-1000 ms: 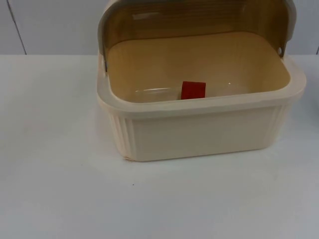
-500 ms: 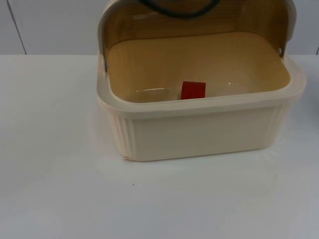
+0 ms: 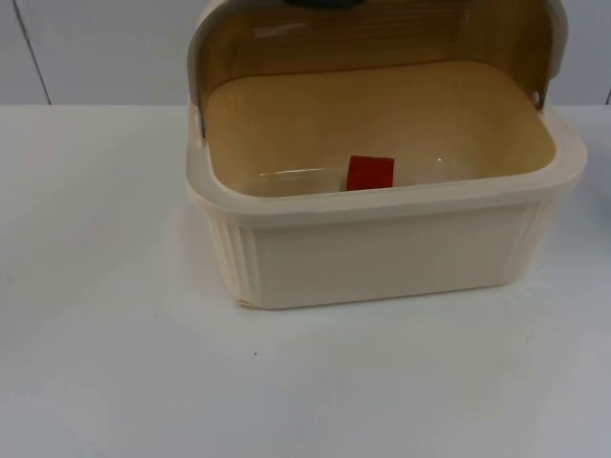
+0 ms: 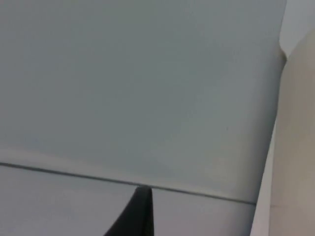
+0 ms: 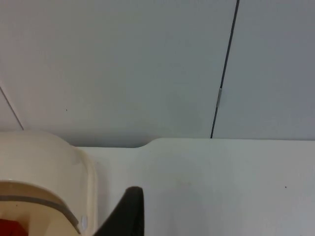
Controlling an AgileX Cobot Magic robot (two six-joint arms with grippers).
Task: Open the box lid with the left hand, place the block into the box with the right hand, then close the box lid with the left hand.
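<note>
red block point(image 3: 369, 174) down on the floor of the cream box point(image 3: 382, 258), close behind the front wall, lying flat and untouched by anything. lid point(image 3: 372, 33) swung up and back, standing open over the rear rim, amber inside face showing. so, judging by how things lie: opening done, placing done, closing not yet started. now the change: a dark shape point(image 3: 325, 3) just poking in at the upper edge of the top view, above the raised lid, smaller than the dark loop that hung there half a second ago, and absent altogether a second ago. likely part of an arm or its gear moving about over the lid, though too little in frame to say which. block, box and lid all exactly where they were in both earlier pictures, nothing nudged. left gripper point(image 4: 140, 211) off beside the box, one black fingertip against the grey partition wall point(image 4: 138, 88) with a cream edge of the box alongside; cannot tell whether its jaws are apart or together. right gripper point(image 5: 129, 211) out at the box's side, over the white bench point(image 5: 221, 182), rounded lid corner and a sliver of red nearby; same story, jaws impossible to read, nothing visibly carried. next call, as a guess: left arm onto the lid's top edge, then an easy pull forward and down, minding the hinge and not shoving the light box across the bench.
</note>
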